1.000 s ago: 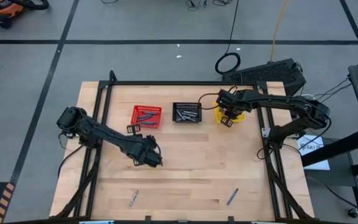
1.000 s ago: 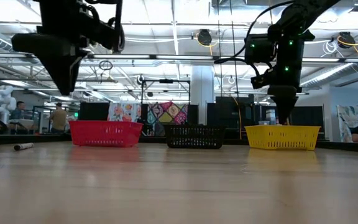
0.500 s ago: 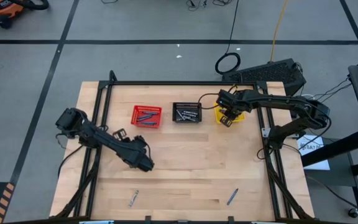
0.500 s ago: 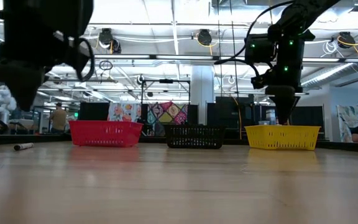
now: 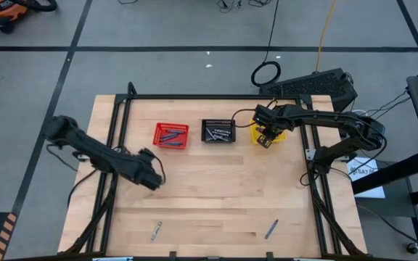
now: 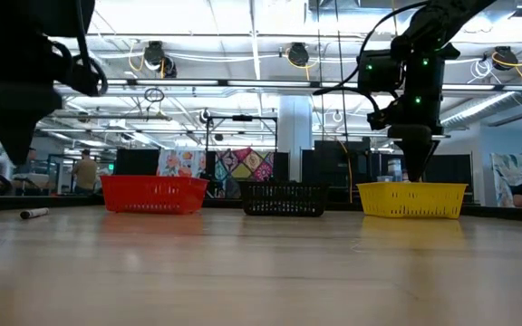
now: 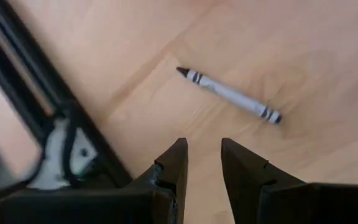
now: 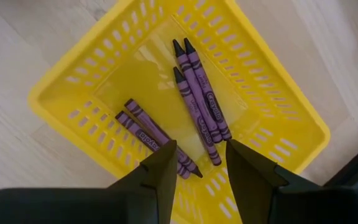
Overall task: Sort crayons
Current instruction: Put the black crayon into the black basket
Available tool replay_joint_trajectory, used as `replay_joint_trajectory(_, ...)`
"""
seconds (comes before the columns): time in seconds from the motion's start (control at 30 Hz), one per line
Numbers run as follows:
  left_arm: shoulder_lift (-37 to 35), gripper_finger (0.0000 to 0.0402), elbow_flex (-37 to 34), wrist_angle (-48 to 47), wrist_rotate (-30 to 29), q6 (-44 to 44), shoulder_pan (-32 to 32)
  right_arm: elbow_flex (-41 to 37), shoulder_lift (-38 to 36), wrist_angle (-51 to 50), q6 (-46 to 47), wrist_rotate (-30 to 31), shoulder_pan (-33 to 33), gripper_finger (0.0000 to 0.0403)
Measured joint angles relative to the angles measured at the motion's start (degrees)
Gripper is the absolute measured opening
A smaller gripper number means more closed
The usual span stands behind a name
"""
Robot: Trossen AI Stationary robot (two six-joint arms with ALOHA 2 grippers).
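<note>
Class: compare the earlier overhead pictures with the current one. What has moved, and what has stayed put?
The left end effector swung away from the table's middle toward its left edge, fingers open and empty. The right end effector stayed over the yellow basket; the two loose crayons never moved.

2 dark jointed arms [image 5: 107, 156] trail black cables; tapered black fingers [image 7: 173, 165].

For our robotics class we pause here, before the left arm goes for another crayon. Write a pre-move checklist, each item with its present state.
1. Left gripper open and empty: ok.
2. Grey crayon in the left wrist view, lying free on the table: ok.
3. Right gripper open over the yellow basket, holding nothing: ok.
4. Purple crayons lying inside the yellow basket: ok.
5. Blue crayon left loose near the front edge: not ok, unsorted.
</note>
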Motion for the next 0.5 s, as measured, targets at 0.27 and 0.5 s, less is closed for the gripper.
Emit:
replay_joint_trajectory(0.27,-10.93,0.0089,-3.72,5.42,-0.05,-17.83,3.03,0.00,0.00,0.25,0.00,-0.02,0.00,0.0123)
replay_joint_trajectory(0.5,-10.28,0.0089,-3.73,13.93,-1.47,-18.34,4.19,0.00,0.00,0.27,0.23,-0.03,0.00,0.0123)
